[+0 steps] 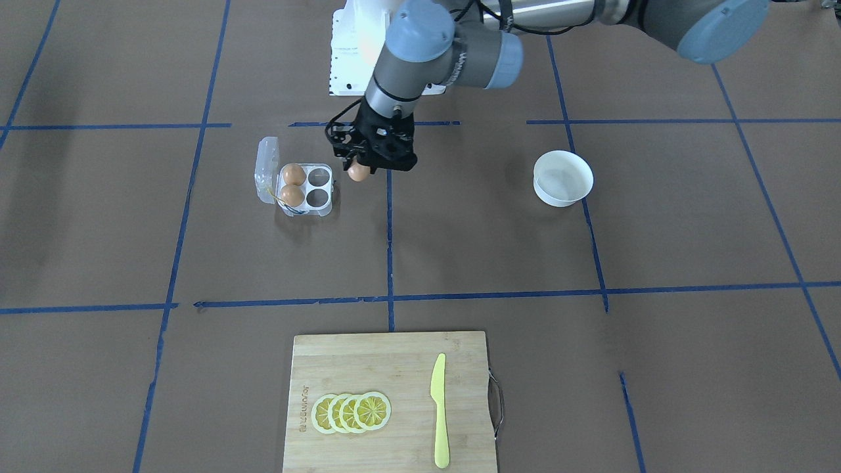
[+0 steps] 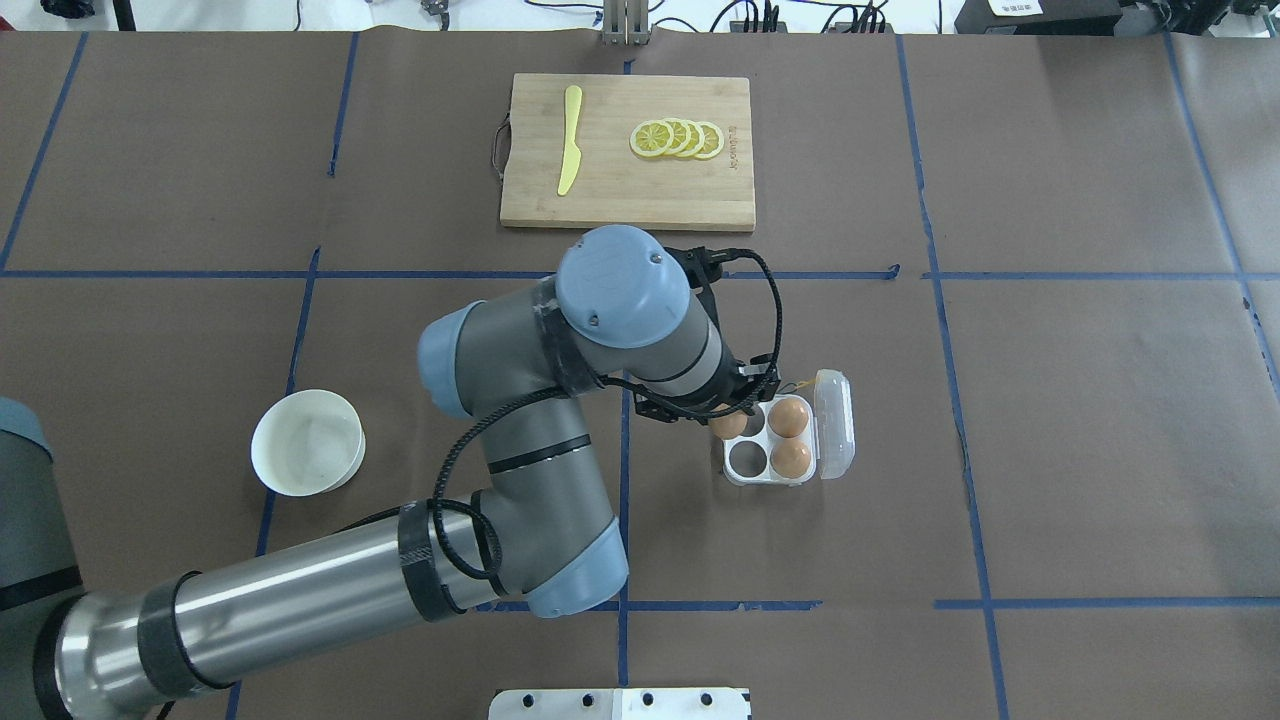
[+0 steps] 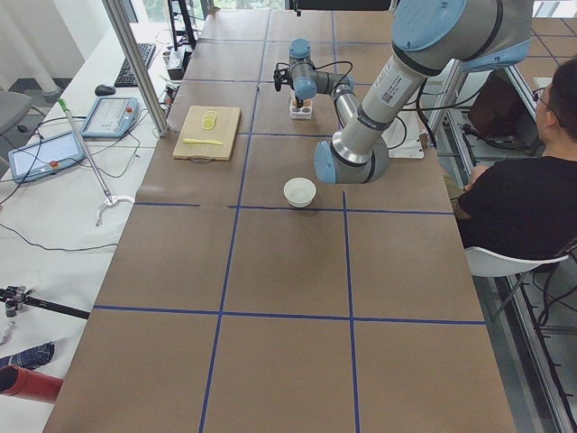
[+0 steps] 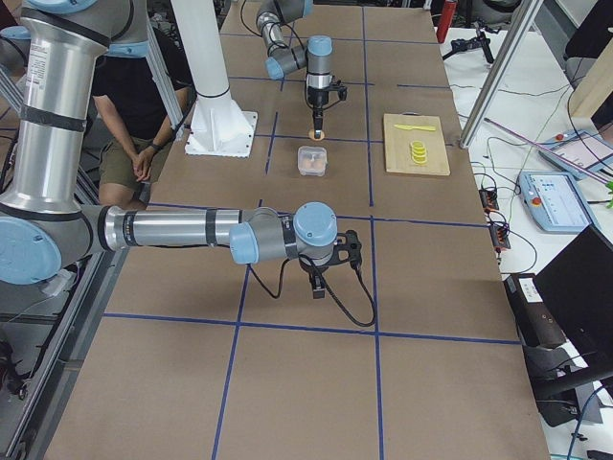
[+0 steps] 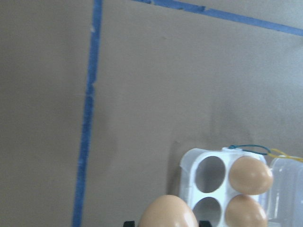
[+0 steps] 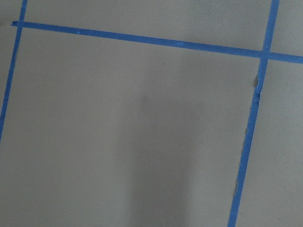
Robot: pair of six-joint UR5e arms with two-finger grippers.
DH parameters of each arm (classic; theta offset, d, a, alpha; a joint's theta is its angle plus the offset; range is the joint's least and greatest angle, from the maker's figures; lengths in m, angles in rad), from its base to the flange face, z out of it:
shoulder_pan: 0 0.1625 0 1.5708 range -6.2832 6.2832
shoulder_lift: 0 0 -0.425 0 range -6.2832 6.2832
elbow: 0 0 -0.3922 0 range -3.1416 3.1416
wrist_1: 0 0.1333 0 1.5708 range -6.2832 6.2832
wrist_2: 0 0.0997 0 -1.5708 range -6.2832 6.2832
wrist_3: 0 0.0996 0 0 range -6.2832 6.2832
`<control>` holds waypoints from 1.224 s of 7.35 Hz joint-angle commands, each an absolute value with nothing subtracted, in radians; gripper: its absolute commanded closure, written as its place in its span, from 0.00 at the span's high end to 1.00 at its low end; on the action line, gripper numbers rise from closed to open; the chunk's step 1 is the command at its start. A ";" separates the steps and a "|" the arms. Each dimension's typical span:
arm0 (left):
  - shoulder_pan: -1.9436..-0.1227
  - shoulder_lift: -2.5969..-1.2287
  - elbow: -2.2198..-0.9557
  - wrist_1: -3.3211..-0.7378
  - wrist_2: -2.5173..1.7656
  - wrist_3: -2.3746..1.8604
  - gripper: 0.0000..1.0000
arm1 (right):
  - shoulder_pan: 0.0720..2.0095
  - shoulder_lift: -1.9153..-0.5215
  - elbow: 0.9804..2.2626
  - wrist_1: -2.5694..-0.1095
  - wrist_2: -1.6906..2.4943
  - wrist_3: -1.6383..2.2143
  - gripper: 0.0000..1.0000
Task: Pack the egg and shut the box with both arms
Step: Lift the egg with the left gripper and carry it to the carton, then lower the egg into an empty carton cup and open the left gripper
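My left gripper (image 1: 360, 163) is shut on an orange-brown egg (image 1: 358, 173) and holds it above the table, just beside the box (image 1: 326, 207). The box is a clear four-cell carton with its lid (image 1: 266, 167) open. It holds two brown eggs (image 1: 293, 174) (image 1: 292, 195), and the two cells nearer the gripper are empty. In the overhead view the held egg (image 2: 728, 424) sits at the box's (image 2: 770, 478) edge. The left wrist view shows the egg (image 5: 168, 213) and the box (image 5: 189, 165). My right gripper (image 4: 321, 286) shows only in the exterior right view, low over bare table, so I cannot tell its state.
A white bowl (image 1: 563, 177) stands apart from the box on my left side. A bamboo cutting board (image 1: 391, 355) carries lemon slices (image 1: 351, 412) and a yellow knife (image 1: 439, 410) at the far edge. A seated person (image 3: 523, 198) is beside the table.
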State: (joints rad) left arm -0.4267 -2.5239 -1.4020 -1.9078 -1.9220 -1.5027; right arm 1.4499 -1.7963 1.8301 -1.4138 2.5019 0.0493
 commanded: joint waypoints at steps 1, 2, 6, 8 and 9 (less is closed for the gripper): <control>-0.382 -2.556 -1.353 -1.940 -1.852 -1.581 0.00 | 1.450 -1.796 1.830 -1.414 2.502 0.051 1.00; -0.376 -2.556 -1.353 -1.940 -1.852 -1.586 0.01 | 1.450 -1.796 1.830 -1.414 2.502 0.051 1.00; -0.368 -2.553 -1.356 -1.940 -1.845 -1.594 0.38 | 1.450 -1.798 1.832 -1.413 2.503 0.051 1.00; -0.368 -2.553 -1.356 -1.940 -1.845 -1.594 0.55 | 1.450 -1.799 1.832 -1.413 2.502 0.051 1.00; -0.368 -2.553 -1.356 -1.942 -1.845 -1.591 0.63 | 1.450 -1.799 1.832 -1.413 2.503 0.049 1.00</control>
State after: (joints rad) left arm -0.3682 -2.5527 -1.3559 -1.9409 -1.8454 -1.5931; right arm 1.4496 -1.7991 1.8314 -1.4128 2.5028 0.0503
